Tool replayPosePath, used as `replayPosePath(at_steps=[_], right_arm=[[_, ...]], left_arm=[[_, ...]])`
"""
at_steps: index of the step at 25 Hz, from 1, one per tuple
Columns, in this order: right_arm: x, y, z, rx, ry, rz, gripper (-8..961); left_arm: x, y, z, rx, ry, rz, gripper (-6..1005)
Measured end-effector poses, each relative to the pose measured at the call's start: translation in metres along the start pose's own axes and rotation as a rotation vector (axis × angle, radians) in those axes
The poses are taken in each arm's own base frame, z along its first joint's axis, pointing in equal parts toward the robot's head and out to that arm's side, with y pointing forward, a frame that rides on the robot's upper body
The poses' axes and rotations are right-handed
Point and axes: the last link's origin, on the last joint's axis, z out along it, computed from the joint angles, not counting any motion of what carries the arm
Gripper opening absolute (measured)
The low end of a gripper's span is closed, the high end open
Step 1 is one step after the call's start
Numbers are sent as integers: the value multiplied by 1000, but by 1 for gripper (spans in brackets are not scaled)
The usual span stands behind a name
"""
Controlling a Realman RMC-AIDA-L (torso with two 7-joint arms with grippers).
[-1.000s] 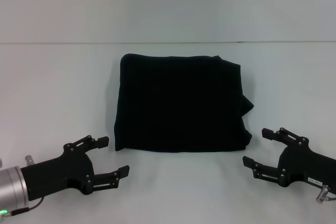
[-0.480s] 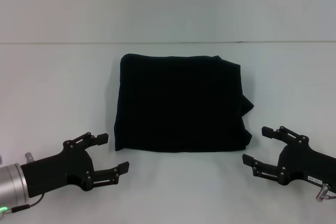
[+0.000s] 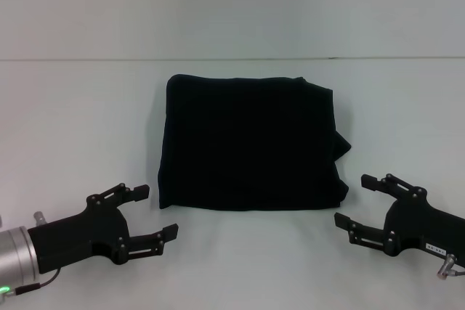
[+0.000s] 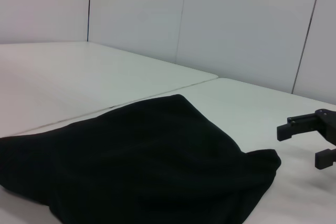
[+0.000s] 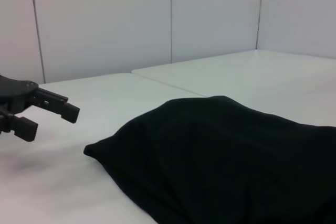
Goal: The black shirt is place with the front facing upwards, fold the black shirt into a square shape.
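We've got the black shirt [image 3: 249, 144] folded mid-table, left gripper [image 3: 146, 215] and right gripper [image 3: 363, 205] both spread wide near its front corners, so a careless nudge could mess up the square.

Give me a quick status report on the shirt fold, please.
Left end effector open, near-left of shirt. Right end effector open, near-right. Black shirt folded roughly square on the table, untouched. Nothing in the way.
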Motion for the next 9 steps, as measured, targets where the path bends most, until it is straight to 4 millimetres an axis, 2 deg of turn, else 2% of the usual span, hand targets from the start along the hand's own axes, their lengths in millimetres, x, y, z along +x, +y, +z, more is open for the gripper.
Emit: replayPosePath(at_steps=[9], right_arm=[[-2,1,0,-3,-13,3,915]], left_arm=[[2,0,1,-6,4,0,942]])
